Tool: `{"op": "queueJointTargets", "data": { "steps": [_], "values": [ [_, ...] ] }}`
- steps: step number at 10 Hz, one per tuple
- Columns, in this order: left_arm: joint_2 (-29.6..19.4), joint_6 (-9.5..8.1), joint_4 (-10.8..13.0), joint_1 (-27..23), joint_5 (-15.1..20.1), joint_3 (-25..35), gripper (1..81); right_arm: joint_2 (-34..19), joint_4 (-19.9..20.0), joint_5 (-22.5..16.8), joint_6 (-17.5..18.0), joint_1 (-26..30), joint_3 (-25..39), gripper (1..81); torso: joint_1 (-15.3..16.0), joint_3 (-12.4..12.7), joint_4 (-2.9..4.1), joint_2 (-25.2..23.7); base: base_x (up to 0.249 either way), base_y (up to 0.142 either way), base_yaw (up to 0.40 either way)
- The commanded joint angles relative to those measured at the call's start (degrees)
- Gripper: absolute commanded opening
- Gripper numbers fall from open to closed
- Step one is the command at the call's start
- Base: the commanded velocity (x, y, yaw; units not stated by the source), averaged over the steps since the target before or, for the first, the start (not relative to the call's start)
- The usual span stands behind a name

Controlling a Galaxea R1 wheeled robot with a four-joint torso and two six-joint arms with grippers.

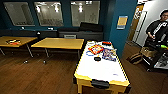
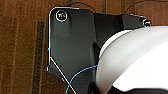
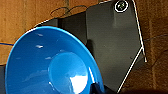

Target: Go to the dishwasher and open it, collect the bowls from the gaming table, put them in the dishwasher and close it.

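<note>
Right wrist view puts a blue bowl (image 3: 53, 65) large before you; whether the claw grips it, you cannot tell. Judge it light, rigid, glossy and slippery, so take its rim. Another bowl, a white one, shows in the left wrist view.

An office break room: a gaming table (image 1: 100, 70), yellow-wood tables (image 1: 58, 43), dark blue walls, interior windows (image 1: 48, 13).
</note>
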Motion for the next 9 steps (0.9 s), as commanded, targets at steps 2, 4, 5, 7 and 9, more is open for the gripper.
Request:
{"op": "queueJointTargets", "data": {
  "steps": [2,4,5,7,9],
  "values": [
    [-0.37,0.16,0.11,-2.05,1.47,-0.16,1.0,-0.27,-0.57,-1.48,-0.03,1.64,0.01,1.0,0.03,0.0,0.0,0.0,-0.118,0.0,0.0],
    [-0.37,0.16,0.11,-2.05,1.47,-0.16,1.0,-0.19,-0.57,-1.48,-0.03,1.64,0.01,1.0,0.03,0.0,0.0,0.0,-0.118,0.0,0.0],
    [-0.37,0.24,0.11,-2.05,1.47,-0.16,1.0,-0.19,-0.57,-1.39,-0.03,1.64,0.01,1.0,0.03,0.0,0.0,0.0,-0.118,0.0,0.0],
    [-0.37,0.25,0.11,-2.05,1.47,-0.16,1.0,-0.1,-0.57,-1.39,-0.03,1.64,0.01,1.0,0.03,0.0,0.0,0.0,-0.118,0.0,0.0],
    [-0.37,0.16,0.11,-2.05,1.47,-0.16,1.0,-0.1,-0.57,-1.39,-0.03,1.64,0.01,1.0,0.03,0.0,0.0,0.0,-0.118,0.0,0.0]
  ]
}}
